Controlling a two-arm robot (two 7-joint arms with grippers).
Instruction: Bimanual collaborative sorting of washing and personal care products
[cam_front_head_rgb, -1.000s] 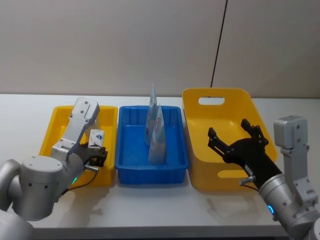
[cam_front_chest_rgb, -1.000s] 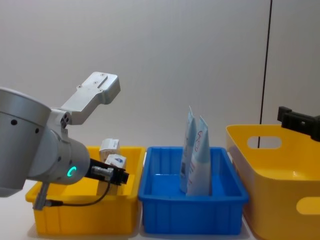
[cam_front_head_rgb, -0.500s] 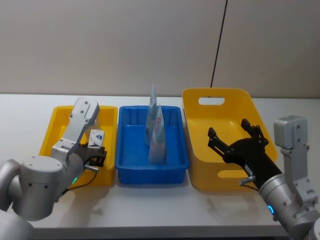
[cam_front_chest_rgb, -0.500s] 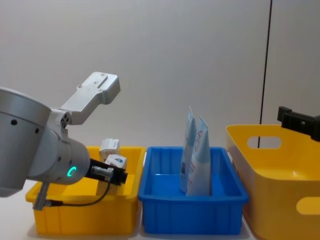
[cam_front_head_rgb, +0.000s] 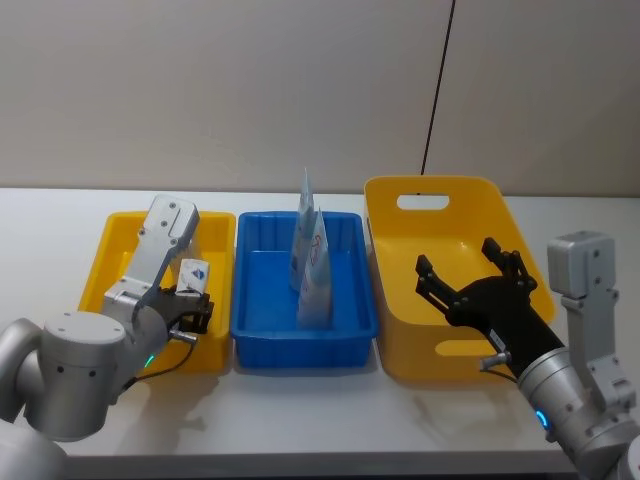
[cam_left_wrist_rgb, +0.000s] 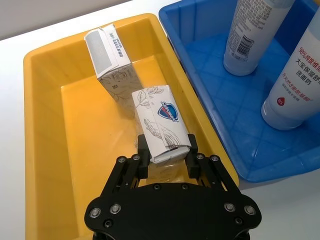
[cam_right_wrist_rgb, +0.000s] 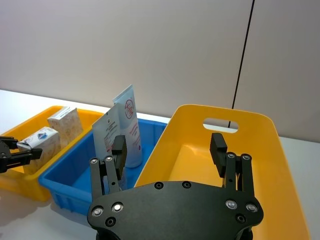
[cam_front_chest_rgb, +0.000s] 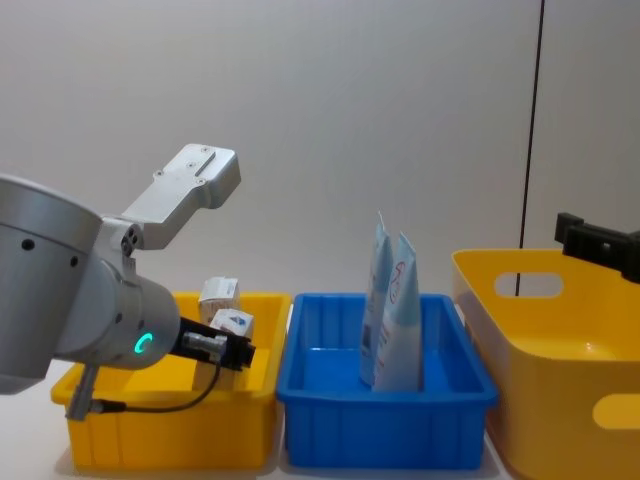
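My left fingers clamp leaf-wrapped pack over small yellow bin; right fingers spread open over large bin.

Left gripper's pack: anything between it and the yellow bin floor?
Nothing visible. The left gripper is shut on the pack over bare bin floor; the second pack stands just beyond, not underneath.
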